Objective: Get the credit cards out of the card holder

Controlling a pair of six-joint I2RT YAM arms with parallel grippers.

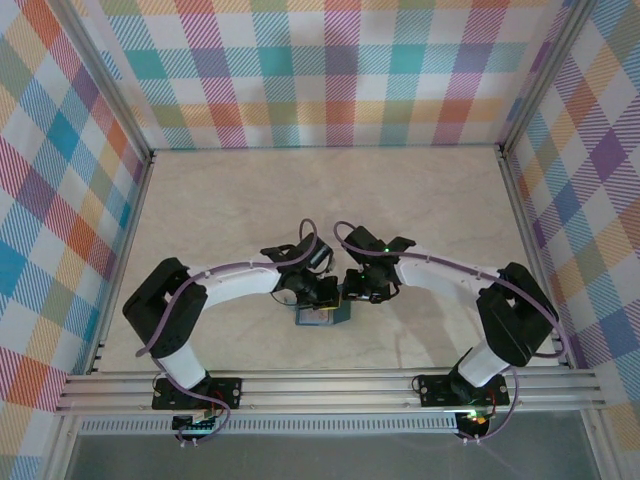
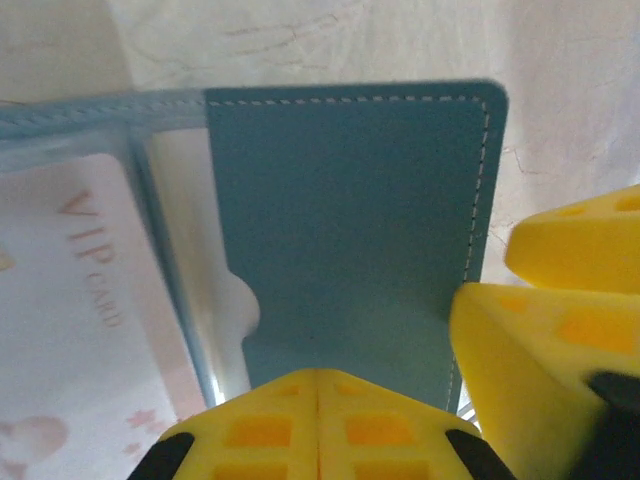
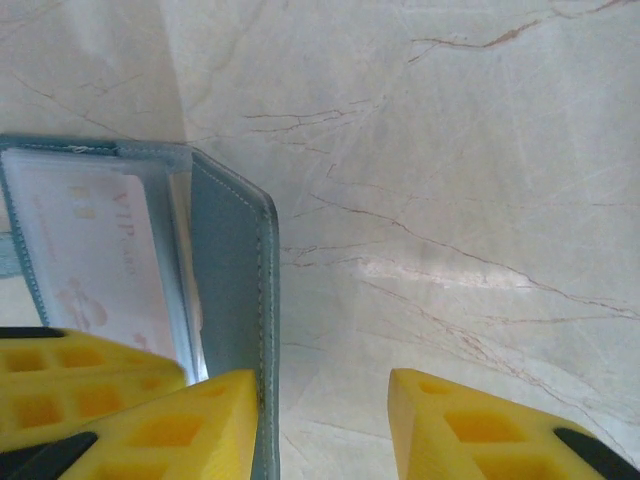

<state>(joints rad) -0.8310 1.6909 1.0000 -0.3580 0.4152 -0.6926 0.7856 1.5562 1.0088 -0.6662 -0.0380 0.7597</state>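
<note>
Card holder (image 2: pixel 340 230) lies open on our worktop (image 3: pixel 450 150) — we see the left claw (image 2: pixel 318 425) closed together against it, the right claw (image 3: pixel 325 410) apart around its raised flap, a credit card (image 2: pixel 60 300) inside.

The counter (image 1: pixel 420 200) is a pale beige, marble-look slab crossed by thin brown veins, and in the right wrist view it carries a soft bright patch of reflected light. At the back and on both sides it is walled in by plaid panels (image 1: pixel 330 70) in pastel teal, orange, pink, purple and yellow, set between aluminium frame posts (image 1: pixel 108 80) at the corners. Along the near edge run silver rails (image 1: pixel 330 385), with a grey strip (image 1: pixel 330 450) below them.
</note>
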